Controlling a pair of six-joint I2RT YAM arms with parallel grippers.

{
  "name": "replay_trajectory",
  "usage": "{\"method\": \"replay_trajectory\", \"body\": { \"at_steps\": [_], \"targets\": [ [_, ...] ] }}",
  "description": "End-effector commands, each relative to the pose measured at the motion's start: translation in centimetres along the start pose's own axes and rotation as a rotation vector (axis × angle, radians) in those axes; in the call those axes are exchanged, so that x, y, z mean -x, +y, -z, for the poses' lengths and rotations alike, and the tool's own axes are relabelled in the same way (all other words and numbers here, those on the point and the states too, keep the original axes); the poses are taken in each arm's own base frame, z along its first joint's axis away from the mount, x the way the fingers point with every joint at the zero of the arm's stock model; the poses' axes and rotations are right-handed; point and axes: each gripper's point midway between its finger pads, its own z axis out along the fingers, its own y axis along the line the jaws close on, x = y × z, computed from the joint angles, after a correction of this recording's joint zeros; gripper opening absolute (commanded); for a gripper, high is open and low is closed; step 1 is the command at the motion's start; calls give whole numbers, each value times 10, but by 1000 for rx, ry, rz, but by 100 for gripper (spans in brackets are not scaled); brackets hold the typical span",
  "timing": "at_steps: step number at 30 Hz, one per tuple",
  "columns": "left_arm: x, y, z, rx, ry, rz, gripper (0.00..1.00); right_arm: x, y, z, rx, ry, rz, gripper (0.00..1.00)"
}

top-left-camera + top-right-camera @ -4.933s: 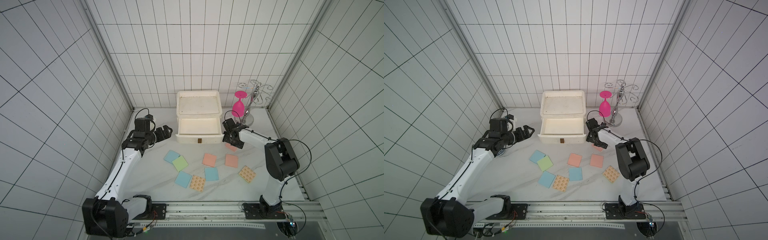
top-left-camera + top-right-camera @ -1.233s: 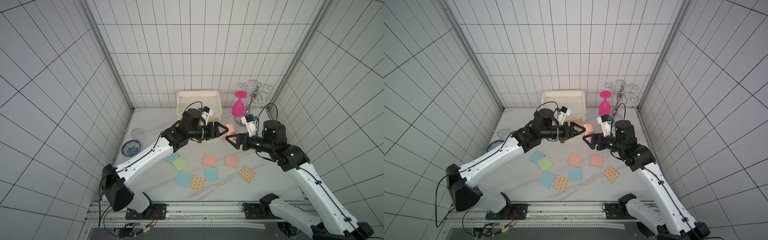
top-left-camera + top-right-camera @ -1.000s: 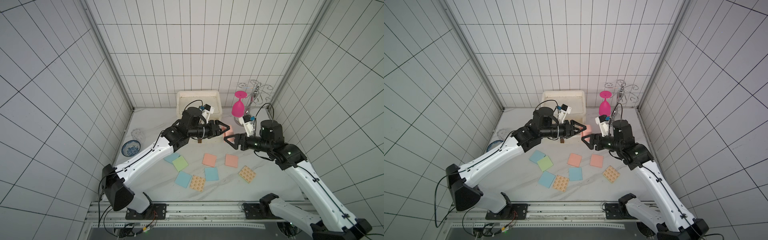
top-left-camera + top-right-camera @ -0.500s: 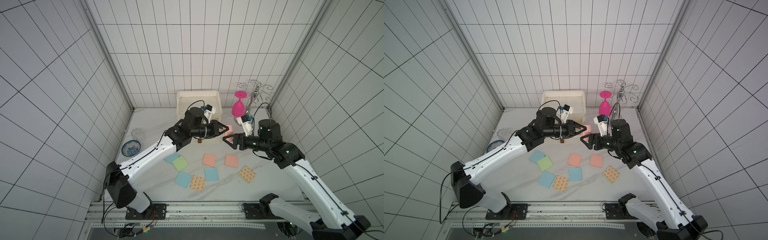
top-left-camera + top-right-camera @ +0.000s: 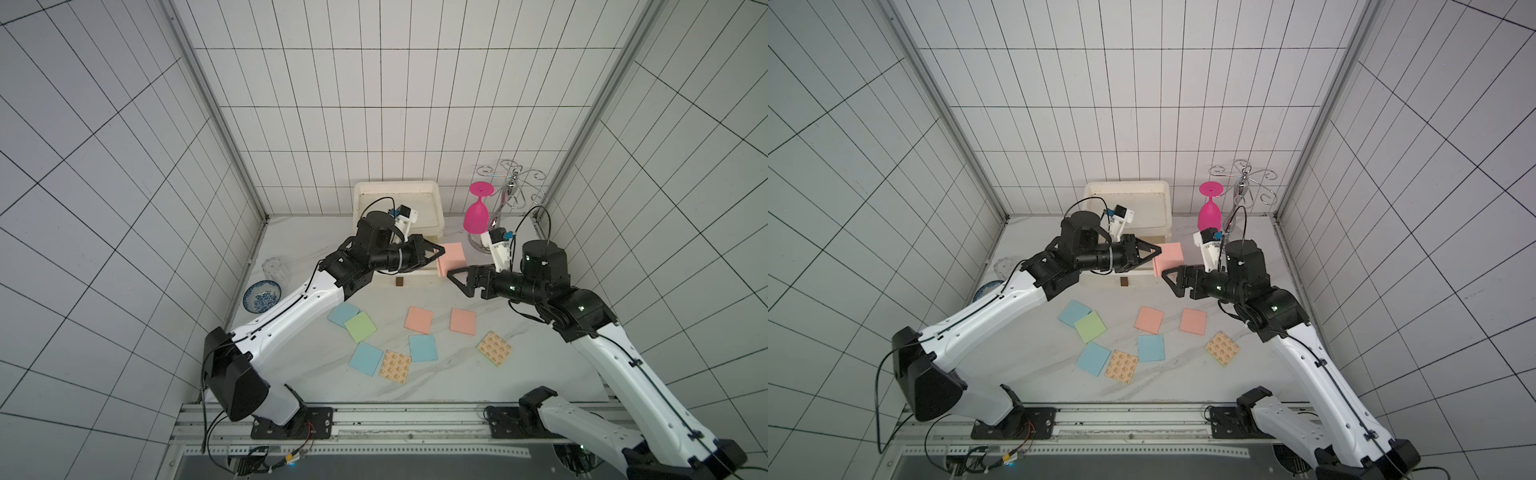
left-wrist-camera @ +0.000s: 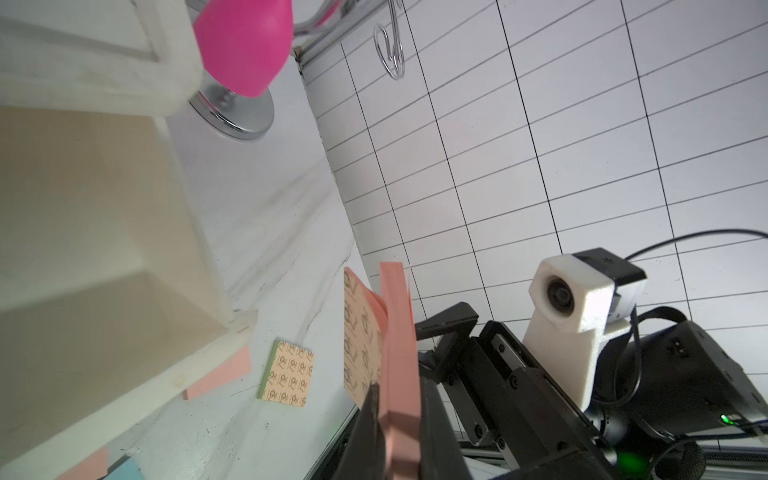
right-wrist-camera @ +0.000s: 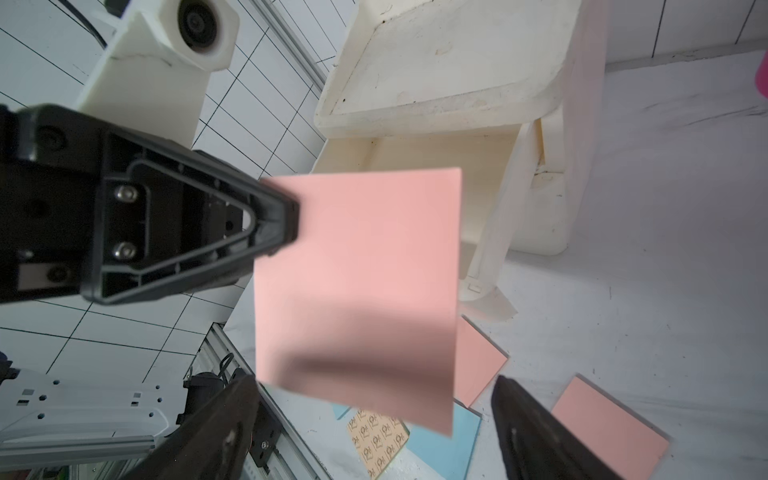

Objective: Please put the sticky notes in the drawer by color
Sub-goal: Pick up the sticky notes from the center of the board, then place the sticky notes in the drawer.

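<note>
Mid-handover, it seems: left tool (image 5: 441,252) pinches salmon-pink square paper pad (image 5: 454,258). Right tool (image 5: 457,282), spread at its six o'clock, must clear before off-white plastic drawer (image 5: 419,280) drop.

Three pink pads (image 5: 419,320), three blue pads (image 5: 423,348), one green pad (image 5: 360,326), two tan pads (image 5: 493,349), one drawer (image 5: 424,199)

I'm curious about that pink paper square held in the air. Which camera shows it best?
The right wrist view: the held pink pad shows large and face-on, one edge pinched by the left gripper. Both top views show it small; the left wrist view shows its edge and part of its patterned back.
</note>
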Motion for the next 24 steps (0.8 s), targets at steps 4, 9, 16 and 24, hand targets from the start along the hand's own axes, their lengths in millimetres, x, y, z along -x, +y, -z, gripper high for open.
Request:
{"method": "replay_trajectory", "body": {
  "at_steps": [4,9,16,24],
  "targets": [
    [44,24,49,81,-121,-72,0,23,-32,35,-186,-143,-49,92],
    [63,68,58,140,-150,-31,0,16,-44,35,-241,-117,-56,92],
    [57,95,32,147,-92,12,0,11,-51,32,-265,-96,-54,92],
    [51,121,19,204,-56,12,2,8,-56,31,-285,-83,-51,92]
  ]
}}
